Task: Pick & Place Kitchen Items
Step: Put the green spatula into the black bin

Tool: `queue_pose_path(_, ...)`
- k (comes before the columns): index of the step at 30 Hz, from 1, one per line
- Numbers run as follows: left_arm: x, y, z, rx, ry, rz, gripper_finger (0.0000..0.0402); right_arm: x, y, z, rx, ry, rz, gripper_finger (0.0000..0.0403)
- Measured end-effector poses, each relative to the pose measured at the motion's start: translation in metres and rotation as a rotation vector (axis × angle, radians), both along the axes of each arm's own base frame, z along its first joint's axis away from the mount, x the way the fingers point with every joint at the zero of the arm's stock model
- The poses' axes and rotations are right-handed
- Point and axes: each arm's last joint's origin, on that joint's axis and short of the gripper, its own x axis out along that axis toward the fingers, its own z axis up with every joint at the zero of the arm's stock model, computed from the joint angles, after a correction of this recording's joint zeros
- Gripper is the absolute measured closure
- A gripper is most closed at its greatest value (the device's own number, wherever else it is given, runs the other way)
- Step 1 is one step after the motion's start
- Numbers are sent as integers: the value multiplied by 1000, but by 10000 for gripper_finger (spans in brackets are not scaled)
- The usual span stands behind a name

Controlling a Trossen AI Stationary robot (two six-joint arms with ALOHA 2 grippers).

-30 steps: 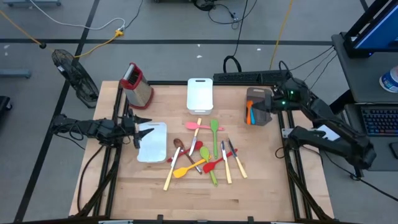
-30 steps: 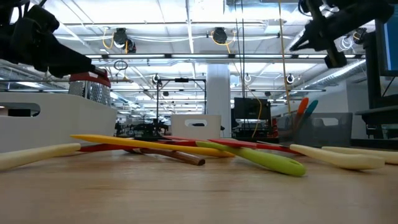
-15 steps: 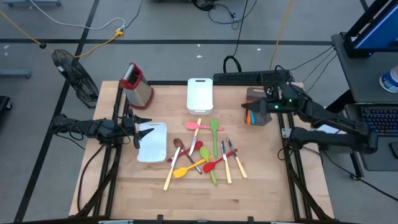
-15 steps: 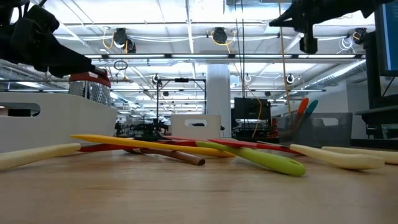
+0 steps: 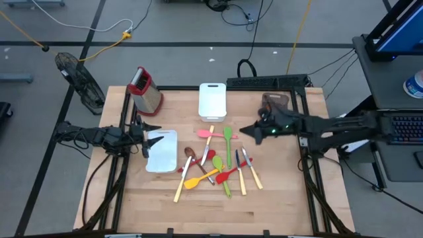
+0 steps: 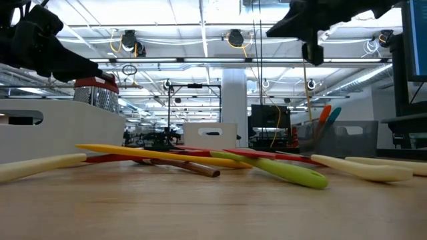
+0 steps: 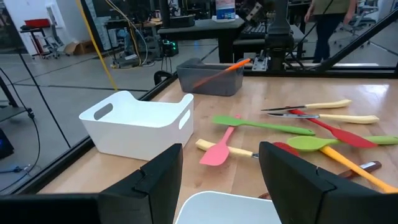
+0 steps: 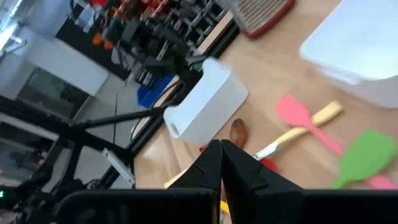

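The kitchen items, several coloured spoons and spatulas (image 5: 215,162), lie in a loose pile on the middle of the wooden table; a pink spatula (image 8: 297,115) and a green one (image 8: 367,155) lie at its far side. An orange utensil (image 7: 217,70) sticks out of the grey bin (image 5: 274,100) at the far right. My right gripper (image 5: 243,131) hangs shut and holds nothing, above the table between the bin and the pile; its own view shows it too (image 8: 221,163). My left gripper (image 5: 149,136) stands open over the white tray (image 5: 163,153) at the left, touching nothing.
A white bin (image 5: 212,100) stands at the far middle and a steel grater with a red top (image 5: 144,89) at the far left. Bare wood lies along the near edge. A person walks in the room beyond the table (image 7: 326,25).
My right gripper has swung from above the grey bin toward the table's middle and the near side, rolling as it went, and stays shut and empty. The utensils have not moved.
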Motion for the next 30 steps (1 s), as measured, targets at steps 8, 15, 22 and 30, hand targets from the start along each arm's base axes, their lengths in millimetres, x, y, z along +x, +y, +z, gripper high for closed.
queue_pose_path(8,0,0,0,0,1,0,183,38,19,-23,-17,20,41,403)
queue_pose_path(15,0,0,0,-1,2,0,183,69,23,-14,-82,94,68,403)
queue_pose_path(22,0,0,-1,-1,10,0,183,92,22,3,-109,348,-4,403)
queue_pose_path(30,0,0,-3,4,29,0,183,110,22,-7,15,536,-102,403)
